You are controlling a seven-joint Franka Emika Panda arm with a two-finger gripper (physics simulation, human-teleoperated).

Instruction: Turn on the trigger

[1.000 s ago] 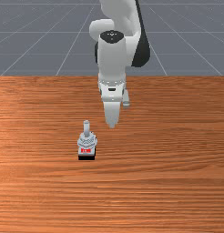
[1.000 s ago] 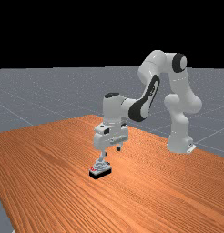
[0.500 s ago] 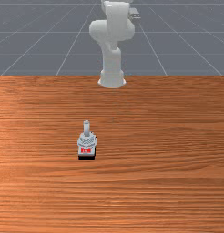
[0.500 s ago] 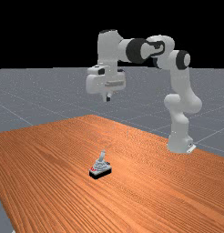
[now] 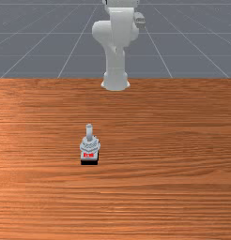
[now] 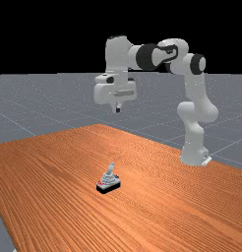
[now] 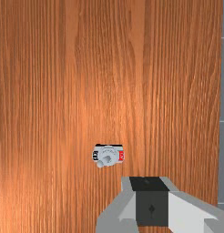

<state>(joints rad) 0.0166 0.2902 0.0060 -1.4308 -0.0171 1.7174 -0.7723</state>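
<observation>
High over the table, my gripper (image 6: 118, 110) hangs in the far view with its fingers shut against each other and nothing held. The trigger is a small grey joystick (image 6: 108, 182) on a black base, standing on the table well below the hand. Its stick (image 5: 89, 131) rises from a ringed collar, and a red patch marks the front side of the body in the front view. In the wrist view the joystick (image 7: 109, 155) lies just beyond the fingertips of the gripper (image 7: 150, 184), off to one side, with wood between them.
The wooden table (image 5: 173, 140) carries the joystick left of its middle in the front view. The arm's base (image 6: 194, 156) stands at the far view's right, by the table edge.
A second ago my hand was low near the joystick with its fingers apart; it has risen far above and shut. Over the last half second it has sunk slightly. The joystick stands where it was.
</observation>
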